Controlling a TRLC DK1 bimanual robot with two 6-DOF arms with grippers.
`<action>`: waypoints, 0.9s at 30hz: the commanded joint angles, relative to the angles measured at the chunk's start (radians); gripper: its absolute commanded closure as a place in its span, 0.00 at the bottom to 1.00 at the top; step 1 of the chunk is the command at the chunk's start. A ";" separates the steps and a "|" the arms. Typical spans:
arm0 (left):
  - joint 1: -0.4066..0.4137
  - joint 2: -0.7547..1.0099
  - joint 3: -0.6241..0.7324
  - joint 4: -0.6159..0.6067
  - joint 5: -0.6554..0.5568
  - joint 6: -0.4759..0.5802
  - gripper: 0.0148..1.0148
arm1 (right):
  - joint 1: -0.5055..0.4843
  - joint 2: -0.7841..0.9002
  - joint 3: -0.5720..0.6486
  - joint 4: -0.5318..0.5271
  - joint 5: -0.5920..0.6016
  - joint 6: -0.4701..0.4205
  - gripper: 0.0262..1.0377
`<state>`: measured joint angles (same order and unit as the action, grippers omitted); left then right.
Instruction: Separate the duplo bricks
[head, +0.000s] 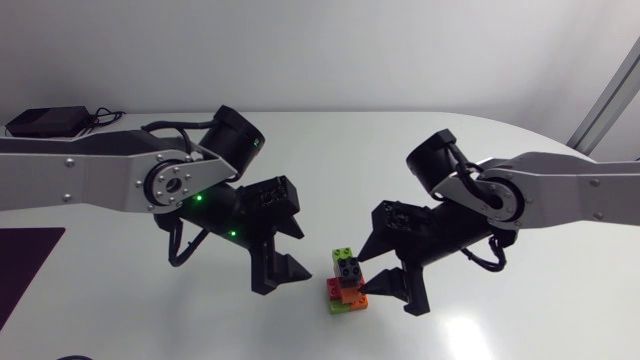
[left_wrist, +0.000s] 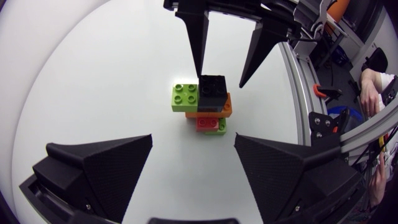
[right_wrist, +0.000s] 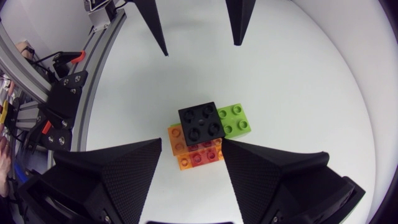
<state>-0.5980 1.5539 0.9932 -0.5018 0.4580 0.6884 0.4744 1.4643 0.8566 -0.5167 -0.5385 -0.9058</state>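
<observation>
On the table (head: 130, 320), a black-topped green, orange, red duplo stack (head: 347, 282)

The left gripper (head: 305, 252) is hanging open just beside the brick stack (head: 347, 285), which is standing on the white table (head: 520, 330). The right gripper (head: 364, 274) is hovering open at the stack's other side, fingertips close to it.

no legible text, no labels, no numbers or signs
</observation>
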 joint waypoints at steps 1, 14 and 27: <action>-0.009 0.031 0.039 -0.009 0.010 0.025 0.09 | 0.009 0.018 0.038 0.006 0.005 -0.016 0.33; -0.008 0.049 0.044 -0.009 0.010 0.030 0.09 | 0.046 0.079 0.078 -0.006 0.003 -0.051 0.33; -0.011 0.075 0.061 -0.004 0.010 0.033 0.09 | 0.055 0.097 0.059 -0.032 0.003 -0.096 0.73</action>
<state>-0.6006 1.6043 1.0214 -0.5014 0.4583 0.6926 0.5201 1.5436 0.9256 -0.5262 -0.5385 -0.9665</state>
